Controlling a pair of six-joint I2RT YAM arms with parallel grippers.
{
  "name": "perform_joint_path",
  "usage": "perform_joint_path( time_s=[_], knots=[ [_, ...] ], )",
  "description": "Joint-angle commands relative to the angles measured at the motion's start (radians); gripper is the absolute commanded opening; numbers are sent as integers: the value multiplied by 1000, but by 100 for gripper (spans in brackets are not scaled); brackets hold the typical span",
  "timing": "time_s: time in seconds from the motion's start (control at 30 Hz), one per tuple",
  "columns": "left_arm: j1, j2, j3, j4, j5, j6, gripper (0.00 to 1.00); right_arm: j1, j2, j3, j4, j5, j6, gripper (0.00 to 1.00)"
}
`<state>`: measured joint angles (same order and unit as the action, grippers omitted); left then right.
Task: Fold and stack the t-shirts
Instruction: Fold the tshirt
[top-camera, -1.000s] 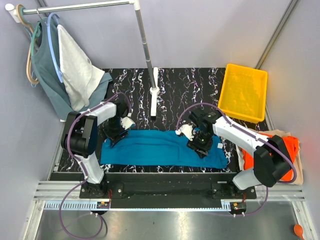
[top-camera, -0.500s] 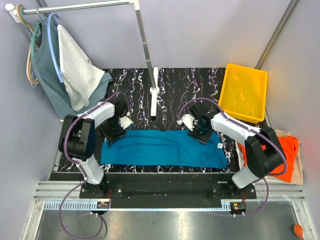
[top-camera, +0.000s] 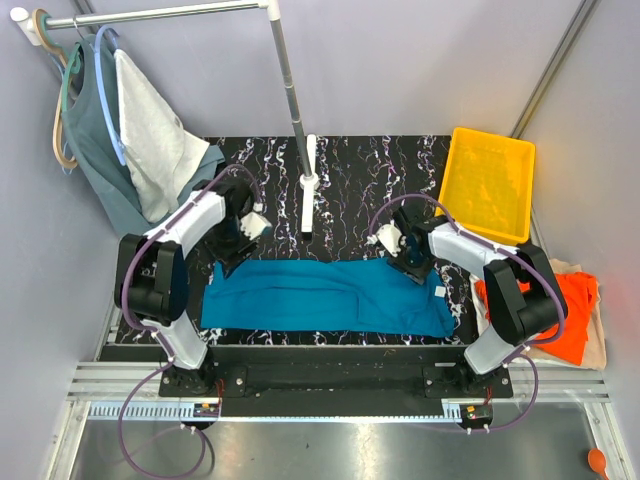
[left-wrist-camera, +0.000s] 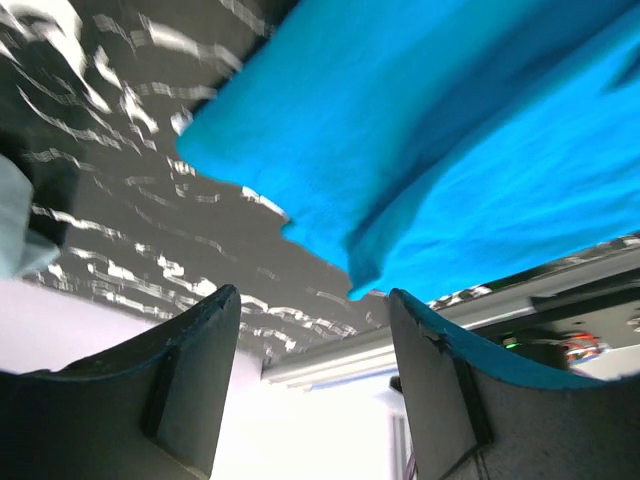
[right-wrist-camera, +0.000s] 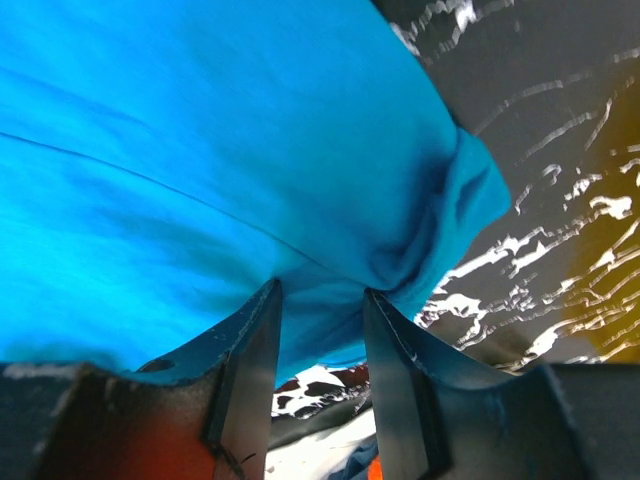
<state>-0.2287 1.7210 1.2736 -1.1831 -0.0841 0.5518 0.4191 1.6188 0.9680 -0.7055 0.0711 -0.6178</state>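
A teal-blue t-shirt (top-camera: 320, 295) lies flat as a long band across the near part of the black marbled table (top-camera: 360, 170). My left gripper (top-camera: 240, 237) hovers just beyond the shirt's far left corner. It is open with nothing between its fingers (left-wrist-camera: 310, 292), and the shirt's corner (left-wrist-camera: 420, 150) shows ahead of it. My right gripper (top-camera: 405, 257) stands at the far edge near the right end, open, its fingertips (right-wrist-camera: 320, 290) against the teal cloth (right-wrist-camera: 200, 150). An orange t-shirt (top-camera: 575, 300) lies on a cream one (top-camera: 598, 345) off the table's right side.
A yellow bin (top-camera: 490, 185) sits at the back right corner. A clothes rack pole (top-camera: 290, 90) rises from its base (top-camera: 308, 190) at mid table. A grey-green top (top-camera: 95, 150) and a white cloth (top-camera: 150, 130) hang at the left.
Both grippers have moved away from me: the right one from the middle of the shirt to its far edge, the left one past the far left corner. The shirt lies as before.
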Motion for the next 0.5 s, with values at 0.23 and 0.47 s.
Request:
perform_joint_path(
  time_s=[0.23, 0.47],
  knots=[
    [-37, 130, 184, 28, 264, -19, 64, -25, -33, 6, 11, 41, -13, 45],
    [-80, 215, 194, 105, 221, -33, 64, -25, -36, 20, -8, 15, -3, 45]
  ],
)
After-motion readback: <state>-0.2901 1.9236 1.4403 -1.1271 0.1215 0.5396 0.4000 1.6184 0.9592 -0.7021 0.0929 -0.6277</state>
